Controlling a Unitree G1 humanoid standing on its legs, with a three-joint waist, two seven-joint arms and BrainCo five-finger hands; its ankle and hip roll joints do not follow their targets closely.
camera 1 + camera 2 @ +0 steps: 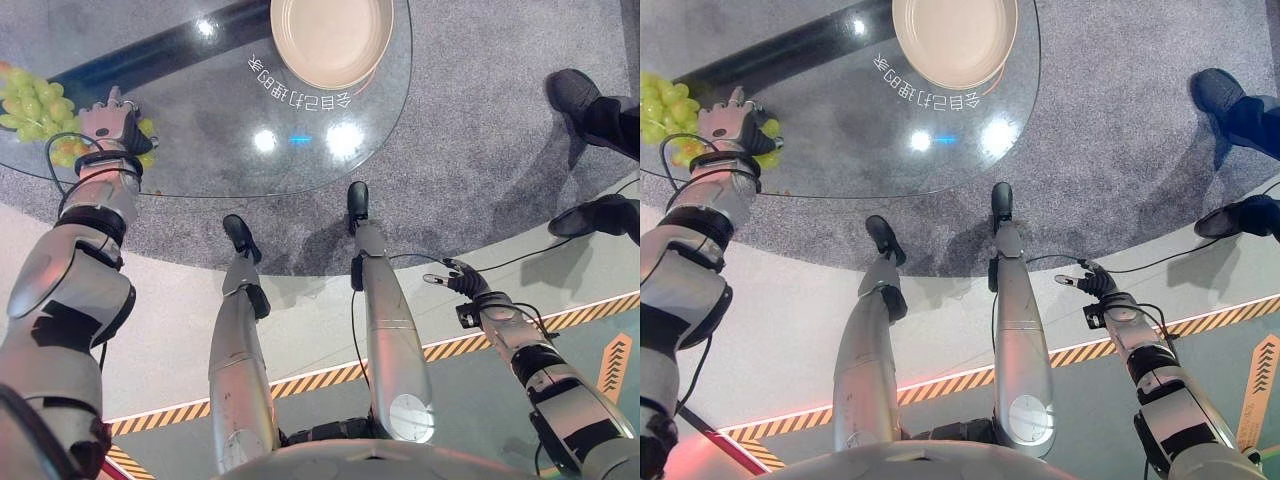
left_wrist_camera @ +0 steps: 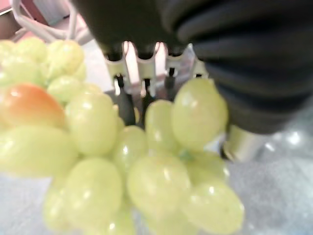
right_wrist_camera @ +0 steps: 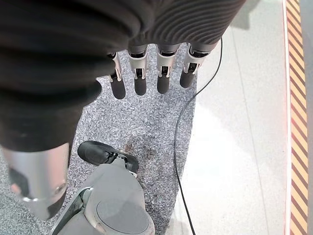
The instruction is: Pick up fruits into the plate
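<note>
A bunch of green grapes (image 1: 35, 100) lies at the left edge of the round glass table (image 1: 230, 100). My left hand (image 1: 110, 125) rests back-up on the near part of the bunch. In the left wrist view the grapes (image 2: 161, 181) crowd close under the hand, with an orange-red one among them. An empty beige plate (image 1: 330, 40) stands at the table's far side, well to the right of the grapes. My right hand (image 1: 465, 282) hangs low at the right, off the table, with its fingers (image 3: 141, 73) straight and holding nothing.
A dark bar (image 1: 160, 45) shows under the glass from the left towards the plate. A person's dark shoes (image 1: 575, 95) stand on the grey carpet at the right. Yellow-black striped tape (image 1: 560, 320) marks the floor near my right arm.
</note>
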